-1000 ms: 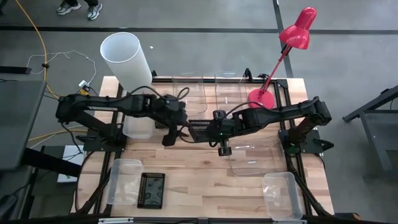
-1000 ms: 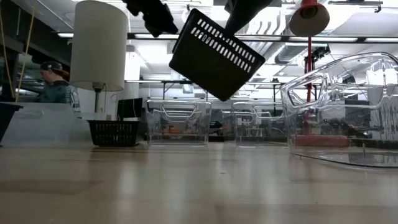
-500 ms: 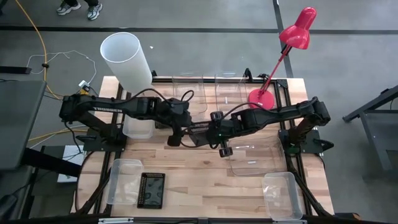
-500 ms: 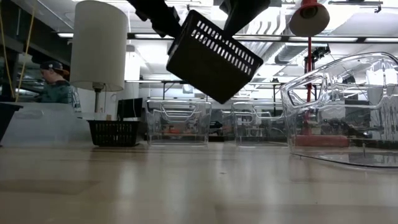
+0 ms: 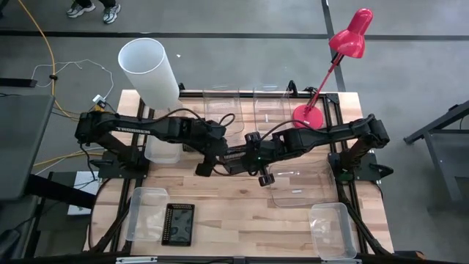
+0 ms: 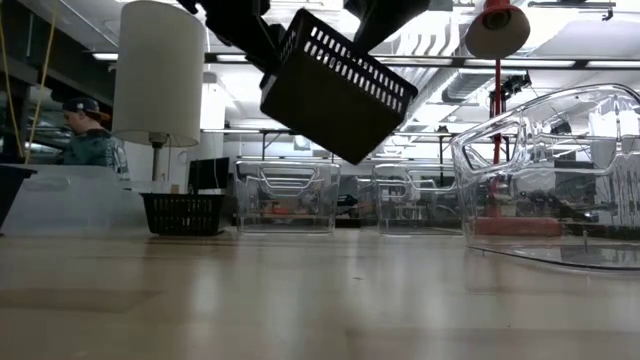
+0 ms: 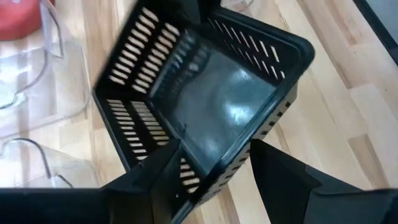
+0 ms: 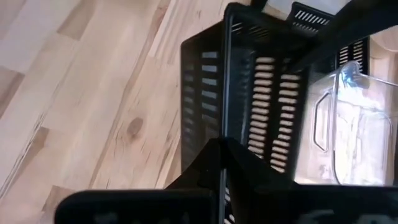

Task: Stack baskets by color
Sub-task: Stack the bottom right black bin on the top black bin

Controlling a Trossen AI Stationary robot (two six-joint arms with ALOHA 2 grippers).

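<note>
Above the table's (image 5: 220,198) middle, a black basket (image 6: 335,85) is being held tilted in the air between both grippers. Its rim is being pinched by the closed right gripper (image 8: 221,149) at one end. At the opposite end, its wall is being straddled by the part-open left gripper (image 7: 211,168); contact cannot be told.

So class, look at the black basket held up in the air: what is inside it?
Nothing shows inside the black basket: the left wrist view sees its bare glossy floor and slotted walls. The left gripper straddles its near rim, hiding a little of that edge.
</note>
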